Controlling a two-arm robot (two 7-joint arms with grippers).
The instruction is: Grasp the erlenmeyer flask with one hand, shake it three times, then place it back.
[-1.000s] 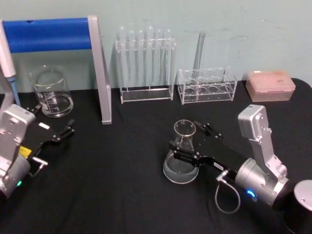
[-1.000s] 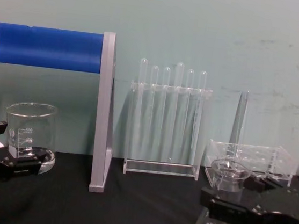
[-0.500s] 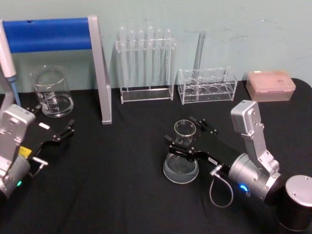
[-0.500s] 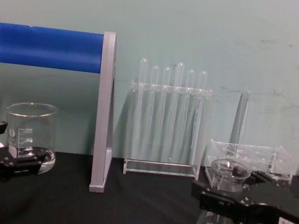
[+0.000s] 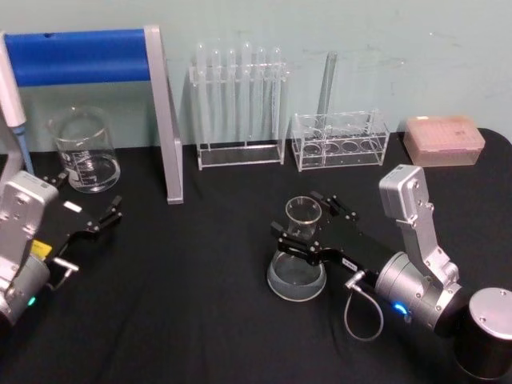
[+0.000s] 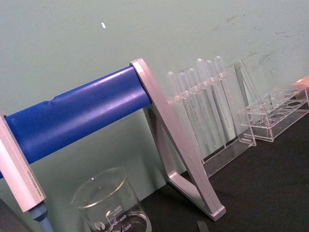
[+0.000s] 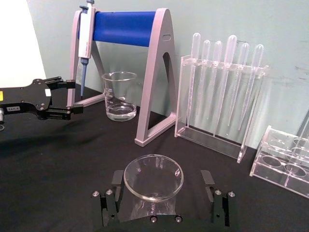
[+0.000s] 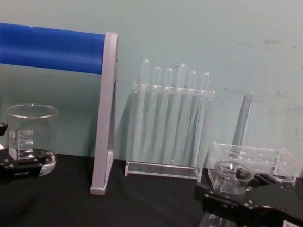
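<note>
Right gripper [image 5: 302, 230] straddling the flask [image 5: 296, 278] neck.
Flask standing upright, neck between unclenched fingers, gaps both sides; left gripper [image 5: 90, 192] idling at 9 o'clock, fingers spread.

Left gripper [image 5: 86, 192] and right gripper [image 5: 300, 216] are black, white-labelled, on silver wrists [image 5: 416, 216] with looped cables [image 5: 356, 320].

The clear glass conical erlenmeyer flask [image 5: 298, 260] stands upright on the black table [image 5: 200, 304], right of its middle. The black right gripper [image 5: 302, 220] straddles its narrow neck; the left gripper [image 5: 88, 196] sits spread near the left edge.
</note>
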